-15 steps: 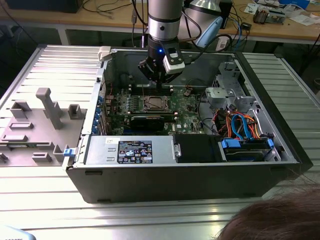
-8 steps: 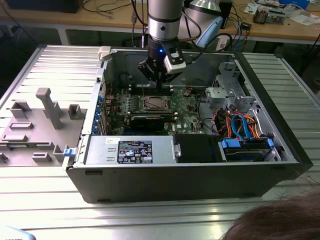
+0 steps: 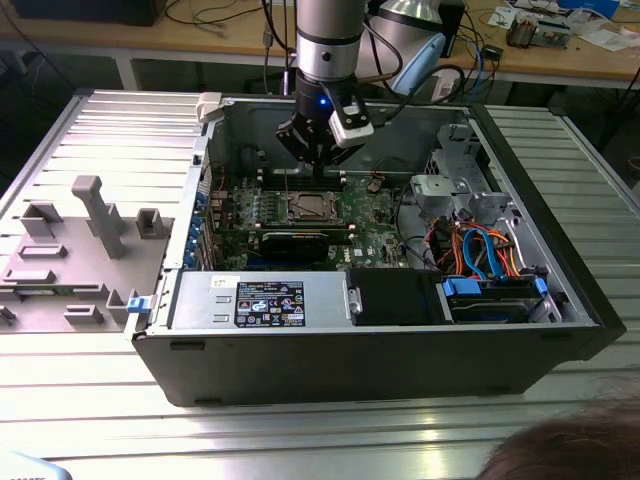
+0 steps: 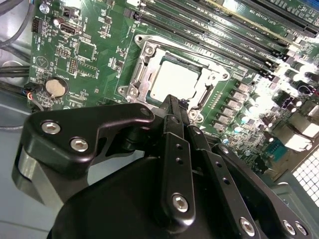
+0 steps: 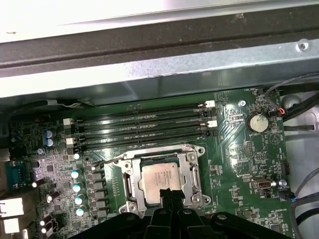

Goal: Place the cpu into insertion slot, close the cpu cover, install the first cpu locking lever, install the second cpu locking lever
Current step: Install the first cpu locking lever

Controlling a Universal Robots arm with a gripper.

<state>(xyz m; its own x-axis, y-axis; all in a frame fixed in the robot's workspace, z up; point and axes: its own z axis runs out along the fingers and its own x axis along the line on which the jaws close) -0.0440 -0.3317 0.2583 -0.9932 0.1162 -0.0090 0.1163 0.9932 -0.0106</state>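
Inside the dark metal case (image 3: 350,350), the black gripper (image 3: 319,168), tips together, hangs at the exterior view's twelve o'clock from the square silver cpu cover (image 5: 192,178) framing the grey cpu (image 5: 159,177).

Claw (image 5: 168,195) hides one edge of cpu cover (image 5: 192,174) in first wrist view.

The dull silver-grey cpu (image 5: 160,180) was seated flat in the insertion slot (image 5: 197,149) on the green board. The thin silver cpu cover (image 5: 193,177) was folded down flat, framing the chip's top.
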